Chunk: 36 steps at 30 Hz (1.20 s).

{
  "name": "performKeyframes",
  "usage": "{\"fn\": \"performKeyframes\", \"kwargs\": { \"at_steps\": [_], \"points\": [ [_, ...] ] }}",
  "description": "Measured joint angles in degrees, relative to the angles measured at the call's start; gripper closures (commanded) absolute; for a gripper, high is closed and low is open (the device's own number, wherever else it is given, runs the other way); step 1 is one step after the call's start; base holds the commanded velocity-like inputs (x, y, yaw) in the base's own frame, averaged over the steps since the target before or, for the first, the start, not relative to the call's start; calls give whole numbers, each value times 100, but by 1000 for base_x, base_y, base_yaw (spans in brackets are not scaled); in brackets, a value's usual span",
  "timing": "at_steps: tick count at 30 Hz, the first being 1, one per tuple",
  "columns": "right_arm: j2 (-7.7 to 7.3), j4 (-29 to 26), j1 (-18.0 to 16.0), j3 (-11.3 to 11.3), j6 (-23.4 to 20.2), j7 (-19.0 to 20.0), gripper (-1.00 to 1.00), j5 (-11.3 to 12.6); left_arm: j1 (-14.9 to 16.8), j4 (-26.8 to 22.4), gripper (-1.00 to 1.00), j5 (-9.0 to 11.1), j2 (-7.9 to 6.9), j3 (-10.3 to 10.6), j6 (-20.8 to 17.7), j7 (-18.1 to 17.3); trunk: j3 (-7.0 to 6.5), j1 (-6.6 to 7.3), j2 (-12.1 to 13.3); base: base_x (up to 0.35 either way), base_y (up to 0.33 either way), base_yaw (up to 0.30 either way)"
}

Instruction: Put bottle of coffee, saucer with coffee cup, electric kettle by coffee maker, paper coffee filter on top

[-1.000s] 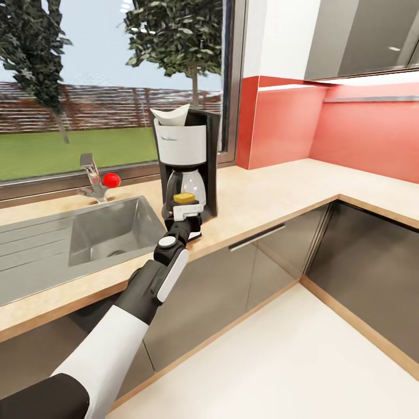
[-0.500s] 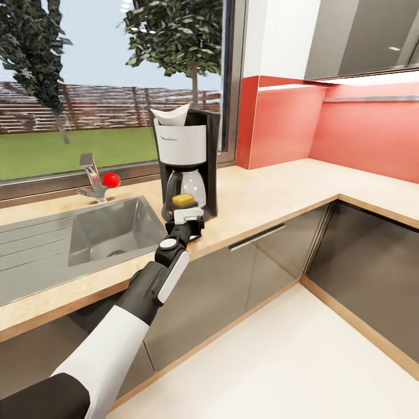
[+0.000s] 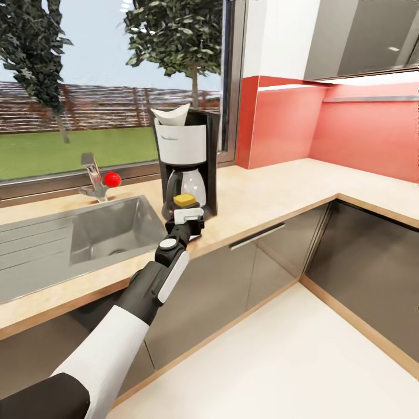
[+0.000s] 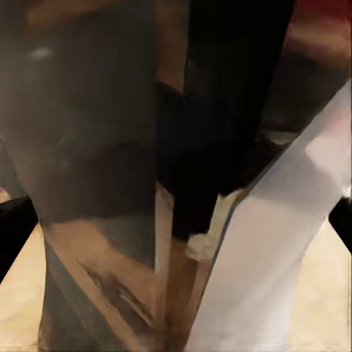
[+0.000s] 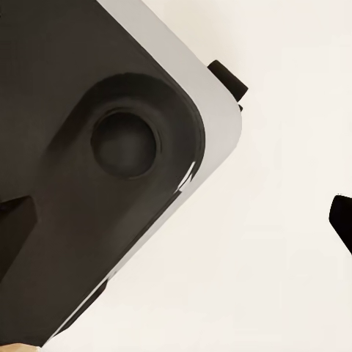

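The left gripper (image 3: 187,216) holds the bottle of coffee (image 3: 184,200) low at the coffee maker's (image 3: 186,166) six o'clock, apparently to stand it on the desk (image 3: 262,201); fingers look clamped on it.

Left arm (image 3: 125,308) outstretched forward, end effector (image 3: 187,216) low.

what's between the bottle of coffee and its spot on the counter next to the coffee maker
Nothing visible. The left gripper has the bottle of coffee right in front of the coffee maker, low over the countertop, with bare wood beside the machine.
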<state>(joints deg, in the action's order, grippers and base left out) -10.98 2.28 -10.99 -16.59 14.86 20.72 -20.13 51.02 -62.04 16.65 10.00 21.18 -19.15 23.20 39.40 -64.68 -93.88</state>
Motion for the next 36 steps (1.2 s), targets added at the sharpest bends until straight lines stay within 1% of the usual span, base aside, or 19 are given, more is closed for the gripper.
{"fn": "performKeyframes", "kwargs": {
  "at_steps": [22, 31, 36],
  "points": [
    [0, 0, 0, 0, 0, 0, -100, 0, 0, -24, -100, 0, 0, 9, -3, 0, 0, 1, 0, -115, 0, 0],
    [0, 0, 0, 0, 0, 0, -100, 0, 0, -220, -100, 0, 0, 9, -37, 66, 0, 1, 0, -103, 0, 0],
    [0, 0, 0, 0, 0, 0, -100, 0, 0, -226, -100, 0, 0, 9, -40, 76, 0, 1, 0, -41, 0, 0]
  ]
}}
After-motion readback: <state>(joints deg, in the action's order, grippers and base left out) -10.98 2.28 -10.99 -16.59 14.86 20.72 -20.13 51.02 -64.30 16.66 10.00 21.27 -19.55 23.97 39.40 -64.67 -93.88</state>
